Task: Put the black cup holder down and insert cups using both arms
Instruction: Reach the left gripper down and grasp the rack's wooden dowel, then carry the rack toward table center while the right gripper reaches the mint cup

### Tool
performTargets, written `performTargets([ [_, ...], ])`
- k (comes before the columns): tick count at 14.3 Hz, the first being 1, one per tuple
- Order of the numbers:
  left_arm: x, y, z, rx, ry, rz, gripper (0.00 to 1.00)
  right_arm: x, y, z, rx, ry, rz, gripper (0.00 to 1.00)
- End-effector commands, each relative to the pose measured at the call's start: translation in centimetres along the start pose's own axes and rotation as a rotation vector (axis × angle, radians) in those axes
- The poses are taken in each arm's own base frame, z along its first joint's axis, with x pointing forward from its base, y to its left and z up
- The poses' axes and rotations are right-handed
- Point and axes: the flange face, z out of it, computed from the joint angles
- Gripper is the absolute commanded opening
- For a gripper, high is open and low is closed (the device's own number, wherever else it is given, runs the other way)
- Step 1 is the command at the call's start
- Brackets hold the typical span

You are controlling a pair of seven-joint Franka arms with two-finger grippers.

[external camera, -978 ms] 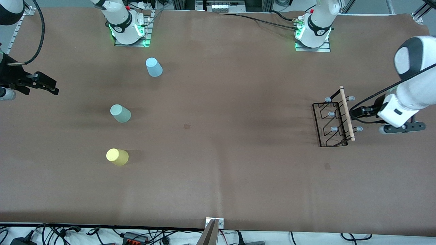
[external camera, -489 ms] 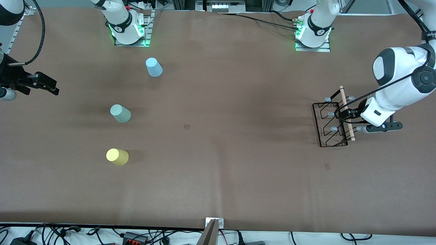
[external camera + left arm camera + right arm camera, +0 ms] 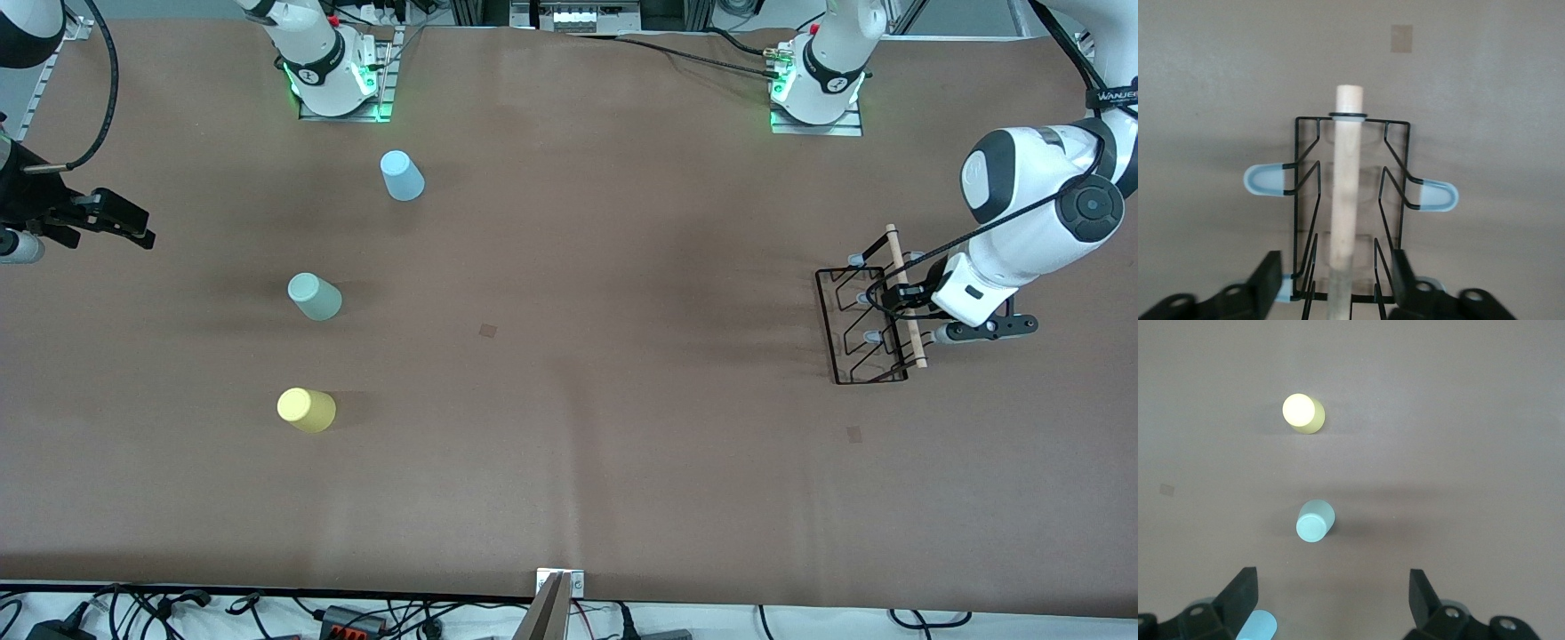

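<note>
Left gripper [image 3: 1337,283] sits low over the black cup holder [image 3: 867,324], fingers [image 3: 1269,283] part open w/ one on each side of the light wooden rod handle [image 3: 1345,200]; a gap shows on both sides of the rod, so nothing is gripped yet. Rack stands upright on the brown table [image 3: 569,444] toward the left arm's end, blue-capped prongs [image 3: 1265,180] sticking out to both sides. Right gripper [image 3: 1331,603] hangs wide open & empty in the air at the right arm's end of the table; that arm waits. Three cups stand upside down toward the right arm's end, well apart from the rack: light blue cup [image 3: 402,175] farthest from the front camera, pale green cup [image 3: 314,296] in between, yellow cup [image 3: 306,410] nearest.
</note>
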Motion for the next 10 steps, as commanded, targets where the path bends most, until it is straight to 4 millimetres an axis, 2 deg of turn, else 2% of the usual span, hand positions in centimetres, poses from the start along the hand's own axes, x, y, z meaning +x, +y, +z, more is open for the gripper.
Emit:
performTargets([
  [1,-0.68,-0.60,-0.53,-0.001,0.016,0.000,0.49,-0.16,-0.15,0.06,-0.004,0.005,-0.009,1.00],
  [2,-0.80,-0.78,-0.32,0.000,0.011,-0.003,0.43,-0.15,-0.15,0.05,-0.004,0.006,-0.009,1.00],
  [5,-0.95,-0.95,-0.15,0.000,0.008,-0.006,0.33,-0.15,-0.15,0.05,-0.004,0.006,-0.009,1.00],
  [10,-1.54,-0.82,-0.14,0.000,-0.013,-0.004,0.06,0.06,-0.14,0.51,-0.004,-0.003,-0.009,1.00],
])
